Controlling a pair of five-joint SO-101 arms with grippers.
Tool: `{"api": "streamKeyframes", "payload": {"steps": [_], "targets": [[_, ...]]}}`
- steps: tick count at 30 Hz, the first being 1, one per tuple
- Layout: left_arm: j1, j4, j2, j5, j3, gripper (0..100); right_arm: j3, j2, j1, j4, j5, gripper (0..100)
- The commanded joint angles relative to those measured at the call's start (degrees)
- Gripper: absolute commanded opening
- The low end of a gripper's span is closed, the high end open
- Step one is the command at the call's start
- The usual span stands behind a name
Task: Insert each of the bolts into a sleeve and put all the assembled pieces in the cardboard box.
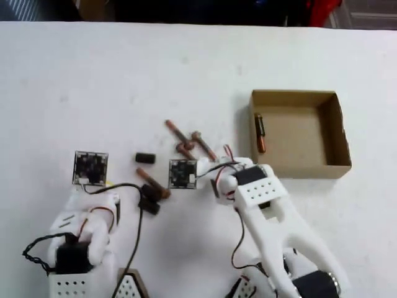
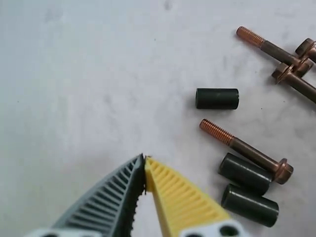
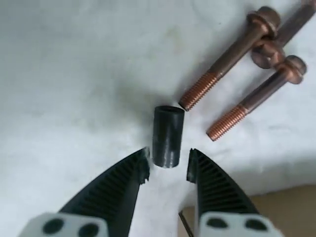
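Sleeve (image 3: pixel 168 137) rests with its end between the spread right jaws; left jaws clenched, empty.

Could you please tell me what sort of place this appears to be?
Probably a robotics lab or workshop bench: a white table carries two small robot arms, loose copper-coloured bolts, black sleeves and a cardboard box.

Cardboard box (image 1: pixel 343 133) at right of the worktop (image 1: pixel 124 81), one sleeved bolt (image 1: pixel 260 133) inside along its left wall. Loose bolts (image 1: pixel 186 141) cluster mid-worktop; a black sleeve (image 1: pixel 144 158) lies left of them, apart.
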Motion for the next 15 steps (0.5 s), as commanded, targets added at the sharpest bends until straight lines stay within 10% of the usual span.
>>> {"api": "streamKeyframes", "payload": {"steps": [1,15], "targets": [[-0.66,-1.58,-0.48,-0.53,-0.35,2,-3.08,3.47,-0.92,-0.84,0.44,11.6],[-0.66,-1.58,-0.48,-0.53,-0.35,2,-13.10,19.47,-1.10,-0.92,0.35,11.3]]}}
